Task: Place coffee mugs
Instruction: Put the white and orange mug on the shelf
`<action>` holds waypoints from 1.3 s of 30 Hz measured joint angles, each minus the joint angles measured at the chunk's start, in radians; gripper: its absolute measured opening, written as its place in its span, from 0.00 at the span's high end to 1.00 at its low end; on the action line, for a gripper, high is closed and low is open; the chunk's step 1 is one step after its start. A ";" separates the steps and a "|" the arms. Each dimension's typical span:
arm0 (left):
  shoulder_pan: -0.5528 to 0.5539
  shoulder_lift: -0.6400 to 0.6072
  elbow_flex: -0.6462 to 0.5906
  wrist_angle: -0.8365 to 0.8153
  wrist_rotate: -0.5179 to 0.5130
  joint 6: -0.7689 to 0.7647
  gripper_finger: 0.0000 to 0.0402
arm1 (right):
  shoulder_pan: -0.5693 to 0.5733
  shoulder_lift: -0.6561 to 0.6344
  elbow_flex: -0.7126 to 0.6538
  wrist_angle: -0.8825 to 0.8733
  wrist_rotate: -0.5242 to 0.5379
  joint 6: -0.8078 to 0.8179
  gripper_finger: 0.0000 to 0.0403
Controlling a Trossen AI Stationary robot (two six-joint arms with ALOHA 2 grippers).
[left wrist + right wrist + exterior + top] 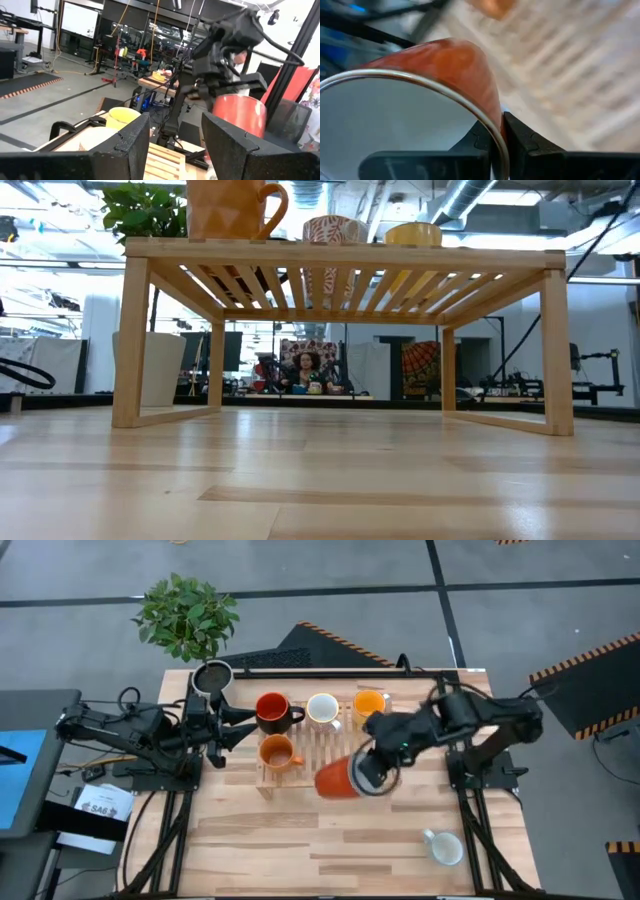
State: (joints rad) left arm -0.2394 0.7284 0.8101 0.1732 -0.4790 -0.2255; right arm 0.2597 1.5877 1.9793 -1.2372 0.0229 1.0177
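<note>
1. We take the slatted wooden rack (pixel 320 745) as our landmark: pale wood, thin parallel slats, square legs in the low view.
2. On the rack stand a black mug with a red inside and a black handle (pixel 273 710), a white mug (pixel 323 708), a yellow-orange mug (pixel 369 701) and a darker orange mug (pixel 276 751), all upright with round mouths facing up.
3. The right gripper (pixel 372 775) is at the rack's front right edge, fingers (pixel 520 142) pinching the thin rim of a red-orange mug (pixel 336 779). Smooth and cylindrical, it lies tilted, its long axis roughly level, base toward the darker orange mug.
4. A pale mug (pixel 443 846) sits on the table (pixel 300 860), well apart from the rack's front right corner.
5. The left gripper (pixel 232 725) waits just beside the rack's left end, fingers spread.
</note>
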 joint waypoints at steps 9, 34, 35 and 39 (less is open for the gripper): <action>0.000 0.000 0.000 -0.007 0.000 -0.001 0.59 | -0.113 0.222 0.205 -0.279 0.037 -0.104 0.88; 0.000 0.000 0.000 -0.028 -0.004 -0.007 0.59 | -0.184 0.357 0.222 -0.227 0.040 -0.172 0.74; 0.000 0.000 0.000 -0.027 -0.004 -0.007 0.59 | -0.183 0.357 0.222 -0.216 0.035 -0.180 0.74; 0.000 0.000 0.000 -0.027 -0.003 -0.007 0.59 | -0.183 0.344 0.220 -0.172 0.026 -0.200 0.72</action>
State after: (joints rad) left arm -0.2394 0.7288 0.8104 0.1463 -0.4825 -0.2325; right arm 0.0763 1.9318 2.1998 -1.4093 0.0494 0.8177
